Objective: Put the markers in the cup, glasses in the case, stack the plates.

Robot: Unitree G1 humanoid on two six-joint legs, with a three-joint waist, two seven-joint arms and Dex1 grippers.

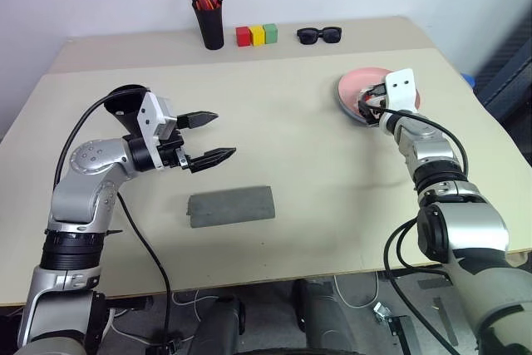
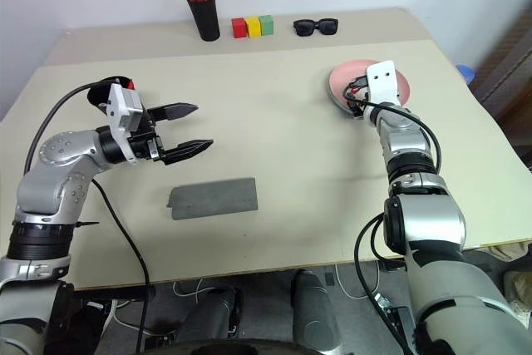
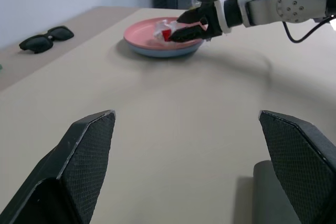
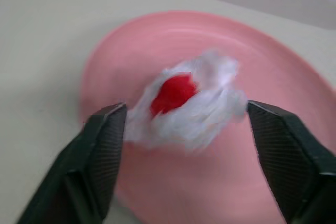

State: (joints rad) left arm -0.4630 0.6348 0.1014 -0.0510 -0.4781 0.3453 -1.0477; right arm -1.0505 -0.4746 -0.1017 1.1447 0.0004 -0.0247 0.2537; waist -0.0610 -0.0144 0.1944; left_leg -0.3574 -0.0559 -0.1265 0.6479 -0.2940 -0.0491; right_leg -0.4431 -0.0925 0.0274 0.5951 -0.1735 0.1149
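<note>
– Beige table [image 1: 332, 205] against a pale wall, two arms out over it. What is the danger at the far right?

– The right gripper [image 4: 185, 109] sits level at the pink plate [image 4: 294, 77], its fingers apart on either side of a crumpled white wad [image 3: 163, 29] with a red spot, not closed on it. The wad looks soft and light. A squeeze that lands off-centre could push it across the dish or pinch only a loose fold, which might then slip out on the lift. A low finger could also catch the rim and drag the pink plate off the light blue plate [image 3: 157, 52] it rests on, undoing what looks like a finished stack.

– And the left side?

– The left gripper [image 1: 226, 134] hovers wide open and holding nothing, just in front of the black cup [image 1: 123, 99]. It hides the cup's inside, so I cannot say whether markers are in it.

– The glasses?

– The grey case [image 1: 231, 205] lies shut near the front edge, close to the left gripper. Its contents cannot be seen.

– Anything in the way?

– Hardly. A pen holder [image 1: 212, 27], three coloured blocks [image 1: 256, 35] and black sunglasses [image 1: 319, 35] line the far edge, well clear of the plates.
</note>
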